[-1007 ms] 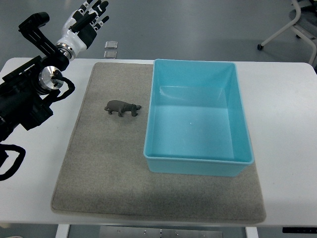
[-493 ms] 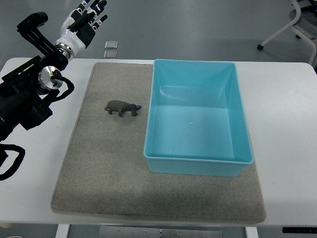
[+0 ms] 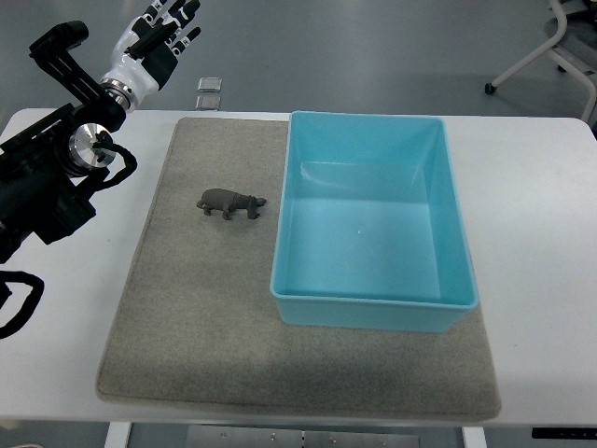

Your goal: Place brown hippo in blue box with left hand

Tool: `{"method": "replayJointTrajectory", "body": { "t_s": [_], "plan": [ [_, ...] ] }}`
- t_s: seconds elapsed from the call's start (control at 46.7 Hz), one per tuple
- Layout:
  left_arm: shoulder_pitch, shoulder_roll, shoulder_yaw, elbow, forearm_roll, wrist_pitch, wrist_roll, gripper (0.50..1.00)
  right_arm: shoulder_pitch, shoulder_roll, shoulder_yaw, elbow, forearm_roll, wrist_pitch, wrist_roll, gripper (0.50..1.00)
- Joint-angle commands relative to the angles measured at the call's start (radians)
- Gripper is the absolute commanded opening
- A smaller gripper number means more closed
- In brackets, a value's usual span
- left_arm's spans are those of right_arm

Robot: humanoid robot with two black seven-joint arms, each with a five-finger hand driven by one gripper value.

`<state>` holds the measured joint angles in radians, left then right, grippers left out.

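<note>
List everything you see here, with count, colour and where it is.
hippo: 1, brown, standing on the mat left of the box
box: 1, blue, empty, on the mat's right side
mat: 1, grey, on the table
table: 1, white
floor plates: 2, grey, beyond the table's far edge
chair: 1, white base, top right
left hand: 1, black and white, fingers spread, raised at top left, holding nothing

The left arm (image 3: 47,177) is black with looped black cables and a silver round joint; its robot hand (image 3: 154,42) is white and black.
</note>
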<state>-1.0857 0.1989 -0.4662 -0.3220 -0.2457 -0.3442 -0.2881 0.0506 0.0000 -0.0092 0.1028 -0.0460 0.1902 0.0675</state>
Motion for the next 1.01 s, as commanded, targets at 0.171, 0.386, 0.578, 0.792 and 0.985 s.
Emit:
{"method": "replayJointTrajectory", "body": {
  "t_s": [0.171, 0.386, 0.578, 0.792, 0.985],
  "plan": [
    [0.000, 0.002, 0.015, -0.005, 0.017, -0.004, 0.013, 0.994, 0.000, 0.000, 0.000, 0.000, 0.000, 0.000, 0.000, 0.936],
    [-0.010, 0.030, 0.015, -0.049, 0.115, -0.003, 0.013, 0.994, 0.000, 0.000, 0.000, 0.000, 0.000, 0.000, 0.000, 0.936],
    [-0.016, 0.071, 0.015, -0.077, 0.227, -0.003, 0.013, 0.994, 0.000, 0.000, 0.000, 0.000, 0.000, 0.000, 0.000, 0.936],
    [-0.022, 0.097, 0.026, -0.086, 0.335, -0.013, 0.013, 0.994, 0.000, 0.000, 0.000, 0.000, 0.000, 0.000, 0.000, 0.936],
    [-0.056, 0.162, 0.135, -0.181, 0.397, -0.012, 0.013, 0.994, 0.000, 0.000, 0.000, 0.000, 0.000, 0.000, 0.000, 0.936]
  ]
}}
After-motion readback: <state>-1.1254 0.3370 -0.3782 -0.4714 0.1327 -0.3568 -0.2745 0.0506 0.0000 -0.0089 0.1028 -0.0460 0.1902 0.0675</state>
